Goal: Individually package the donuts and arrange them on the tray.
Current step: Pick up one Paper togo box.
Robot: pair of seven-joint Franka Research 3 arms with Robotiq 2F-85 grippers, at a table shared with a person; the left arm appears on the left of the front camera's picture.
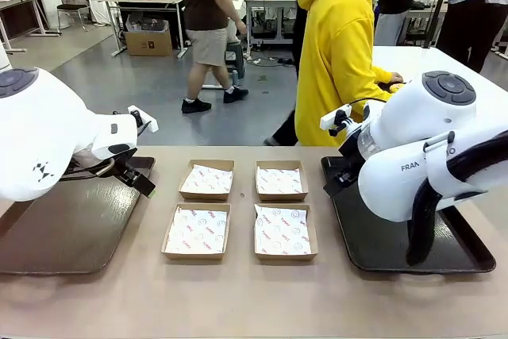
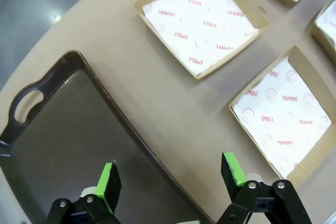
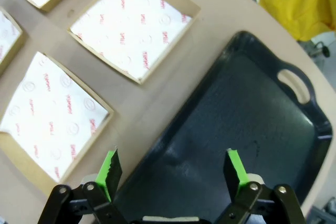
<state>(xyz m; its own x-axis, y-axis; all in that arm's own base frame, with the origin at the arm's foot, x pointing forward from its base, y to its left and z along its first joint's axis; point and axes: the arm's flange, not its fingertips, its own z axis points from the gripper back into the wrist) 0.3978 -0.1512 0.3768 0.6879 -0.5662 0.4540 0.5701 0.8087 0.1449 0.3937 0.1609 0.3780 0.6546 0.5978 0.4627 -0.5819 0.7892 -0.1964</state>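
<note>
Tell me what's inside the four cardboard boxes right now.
Each cardboard box holds only a white paper liner printed in red; nothing lies on the paper. The liners cover the box floors, so anything beneath them is hidden.

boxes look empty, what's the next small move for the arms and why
Probably just wait: hold the left gripper and right gripper open above the left tray and right tray until the person hands over something to pack. The four boxes hold only paper, both trays are bare, and neither gripper holds anything.
</note>
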